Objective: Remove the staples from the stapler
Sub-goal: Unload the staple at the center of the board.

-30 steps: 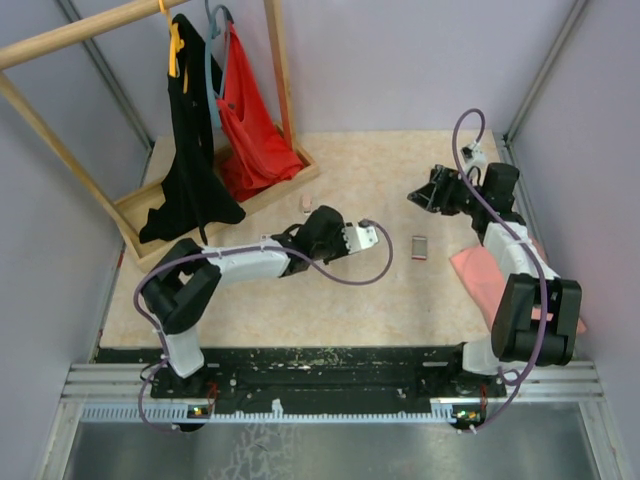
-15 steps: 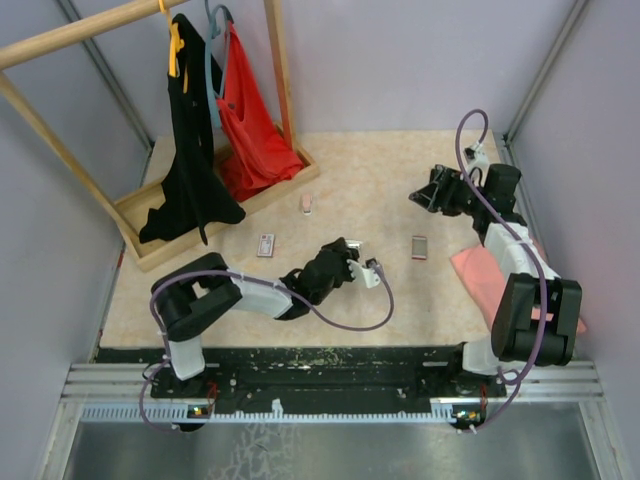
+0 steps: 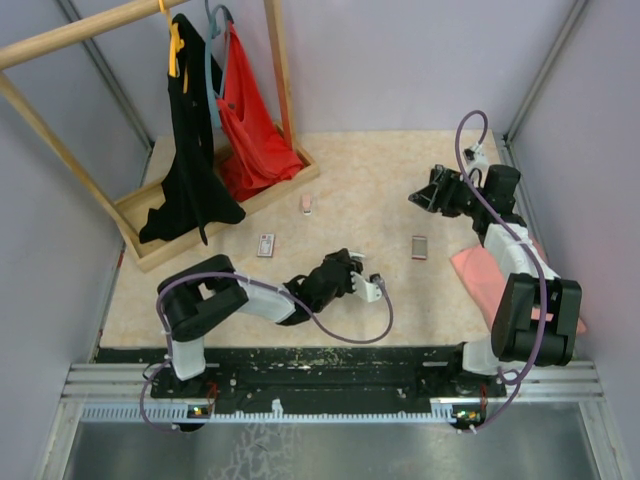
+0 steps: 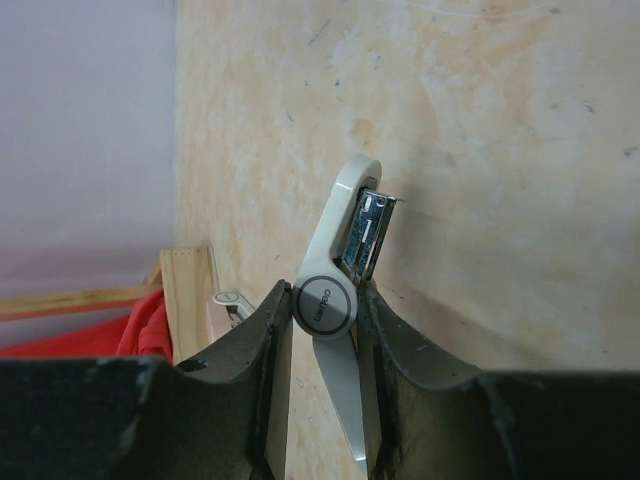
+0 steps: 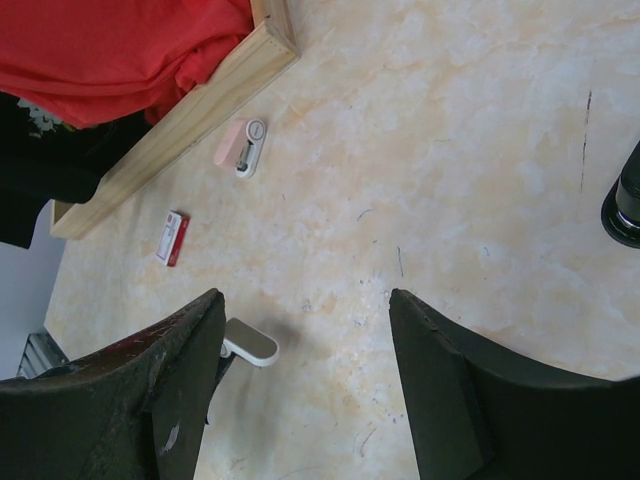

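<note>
The left end effector [image 4: 322, 305] is closed narrow on the stapler [image 4: 335, 210], its two dark fingers [image 4: 270, 350] pinching the round hinge cap from either side. The stapler is pale grey-white. One arm runs from the hinge up to a rounded tip near the centre of the left wrist frame, and the other points down between the fingers. Just right of the upper arm, the silvery metal magazine [image 4: 366, 232] stands swung out and exposed. I cannot tell whether staples lie in it. In the top view this end effector sits in the lower centre of the frame, with its arm folded back toward the lower left. Whether the stapler touches the surface [image 3: 380, 170] cannot be told.

The right end effector [image 5: 307, 300] stands wide, with nothing between its fingers and bare surface and the rounded white end of the held stapler showing beyond them. In the top view it is in the upper right part of the frame, well apart from the left one.

A small pink-and-white stapler [image 5: 243, 147] lies on the surface near the base of the wooden rack [image 5: 190, 115]. A red-and-white box [image 5: 173, 237] lies below and left of it in the right wrist view. Another small rectangular item [image 3: 420, 247] lies right of centre in the top view, near a pink cloth [image 3: 478, 268] at the right edge. A black garment [image 3: 190, 130] and a red garment [image 3: 250, 130] hang from the rack in the upper left.
</note>
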Available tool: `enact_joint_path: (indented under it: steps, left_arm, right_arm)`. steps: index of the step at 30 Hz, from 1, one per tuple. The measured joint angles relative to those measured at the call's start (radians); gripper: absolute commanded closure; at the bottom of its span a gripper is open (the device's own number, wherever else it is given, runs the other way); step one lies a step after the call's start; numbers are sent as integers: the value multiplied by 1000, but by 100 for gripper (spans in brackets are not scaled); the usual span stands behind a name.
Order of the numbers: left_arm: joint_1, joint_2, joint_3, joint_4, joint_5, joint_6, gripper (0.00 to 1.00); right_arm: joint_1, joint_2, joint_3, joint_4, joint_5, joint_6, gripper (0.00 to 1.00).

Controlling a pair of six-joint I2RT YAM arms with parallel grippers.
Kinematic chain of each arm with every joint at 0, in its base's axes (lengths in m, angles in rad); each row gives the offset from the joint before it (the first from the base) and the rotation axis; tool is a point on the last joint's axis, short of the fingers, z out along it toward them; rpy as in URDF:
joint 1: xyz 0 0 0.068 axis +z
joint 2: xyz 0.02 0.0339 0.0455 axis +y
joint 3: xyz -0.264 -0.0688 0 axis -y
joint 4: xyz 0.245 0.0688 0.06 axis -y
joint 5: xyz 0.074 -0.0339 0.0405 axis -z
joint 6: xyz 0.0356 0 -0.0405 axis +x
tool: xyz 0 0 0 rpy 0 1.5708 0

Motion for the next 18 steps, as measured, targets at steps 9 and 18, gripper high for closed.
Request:
enact_joint_path:
  steps: [9,18]
  left_arm:
    - [-8,11,50,-228,32,58,100]
    - [-2,11,71,-126,-74,42,100]
  right_arm:
    - [0,0,0,0,-7,7,33]
    - [0,0,0,0,-12,16,34]
